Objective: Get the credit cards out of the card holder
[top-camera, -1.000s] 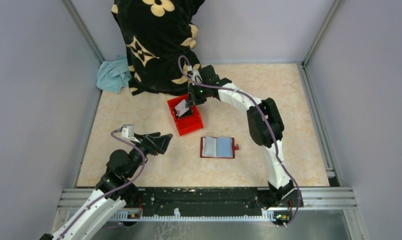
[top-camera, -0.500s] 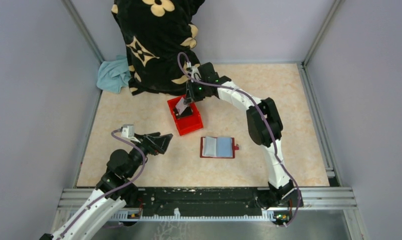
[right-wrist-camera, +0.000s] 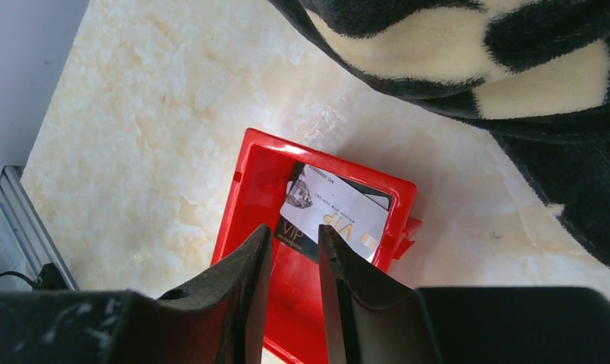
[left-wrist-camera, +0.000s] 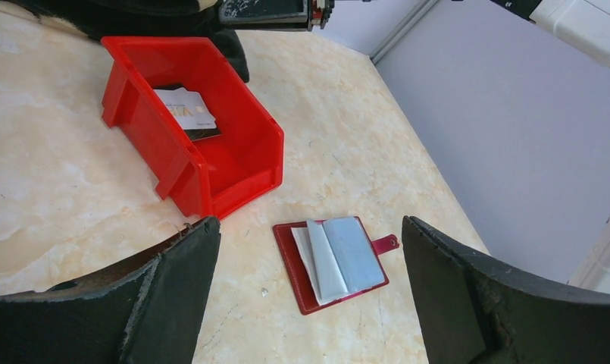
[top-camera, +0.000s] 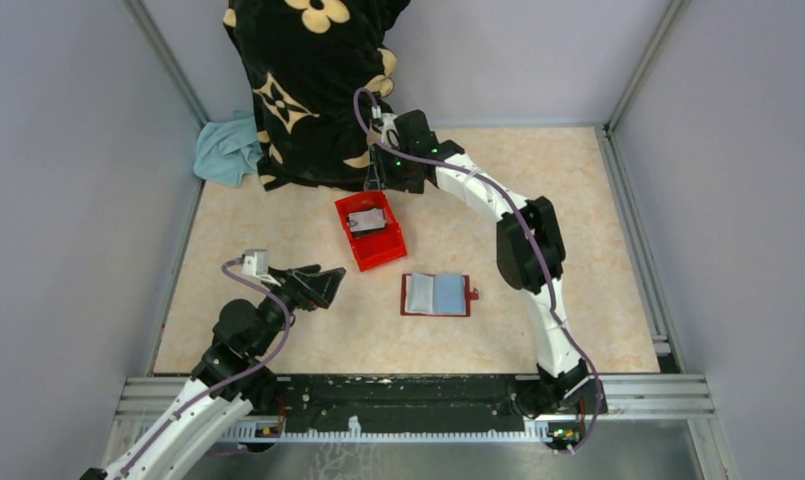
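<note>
Just released the VIP card (right-wrist-camera: 336, 216) from the right claw (right-wrist-camera: 292, 235). Held it upright low inside the red bin (right-wrist-camera: 233, 220) a second ago; now leaves it lying flat on the bin floor, toward the far wall. Pulled the right claw up and back toward the black flowered blanket (top-camera: 308, 90), with the jaws parted only narrowly and nothing between them. Kept the left claw (top-camera: 330, 283) where it was: spread wide, empty, hovering over the surface (top-camera: 538, 180) to the left of the card holder (top-camera: 436, 295). Left the card holder open and flat on the surface, near the bin's front corner but not touching, clasp tab to the right, with only its empty pale blue-grey pages showing. Counts as several cards out, by the look of it, with none seen left in the holder. Calls next for a trip back down to the cards in the red bin with the right claw.
</note>
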Controlling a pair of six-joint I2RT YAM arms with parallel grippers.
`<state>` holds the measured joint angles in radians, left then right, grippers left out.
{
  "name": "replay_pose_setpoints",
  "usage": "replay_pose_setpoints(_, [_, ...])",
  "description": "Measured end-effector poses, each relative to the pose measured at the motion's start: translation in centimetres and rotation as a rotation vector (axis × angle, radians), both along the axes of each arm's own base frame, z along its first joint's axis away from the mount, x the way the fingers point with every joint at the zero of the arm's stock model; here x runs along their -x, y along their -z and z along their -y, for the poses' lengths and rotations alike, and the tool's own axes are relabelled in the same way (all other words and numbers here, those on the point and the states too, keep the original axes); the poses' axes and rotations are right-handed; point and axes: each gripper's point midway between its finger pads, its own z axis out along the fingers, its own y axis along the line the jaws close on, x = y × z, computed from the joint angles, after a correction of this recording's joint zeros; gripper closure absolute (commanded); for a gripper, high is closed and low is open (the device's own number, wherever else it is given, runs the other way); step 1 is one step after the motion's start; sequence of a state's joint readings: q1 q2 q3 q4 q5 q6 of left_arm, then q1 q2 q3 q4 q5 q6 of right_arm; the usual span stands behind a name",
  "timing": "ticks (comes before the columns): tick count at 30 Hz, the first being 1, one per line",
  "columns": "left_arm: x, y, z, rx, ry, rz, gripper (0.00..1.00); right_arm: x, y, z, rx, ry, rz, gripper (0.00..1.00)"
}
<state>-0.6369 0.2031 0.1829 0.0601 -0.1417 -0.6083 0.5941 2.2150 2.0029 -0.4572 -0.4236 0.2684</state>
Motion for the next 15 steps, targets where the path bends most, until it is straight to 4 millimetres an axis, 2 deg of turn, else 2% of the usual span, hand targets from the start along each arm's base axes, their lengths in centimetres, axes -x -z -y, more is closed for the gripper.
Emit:
replay_pose_setpoints(3, [0.0,-0.1,0.0,0.001,0.0,0.002,0.05,0.2,0.6,0.3,0.02,0.005,0.006,0.79])
replay_pose_setpoints(7, [0.1,0.1,0.0,-0.006,0.0,-0.007,0.05,1.7,2.5,1.1,0.066,0.009,-0.013,1.0])
replay_pose_setpoints(12, [0.2,-0.5,-0.2,-0.009,-0.002,-0.012,0.05,3.9,5.1,1.8,0.115,0.009,-0.042,1.0])
replay_pose_setpoints(15, [0.1,-0.2,-0.3,-0.015,-0.009,-0.028,0.05,5.1,7.0,1.9,0.163,0.007,-0.049,1.0])
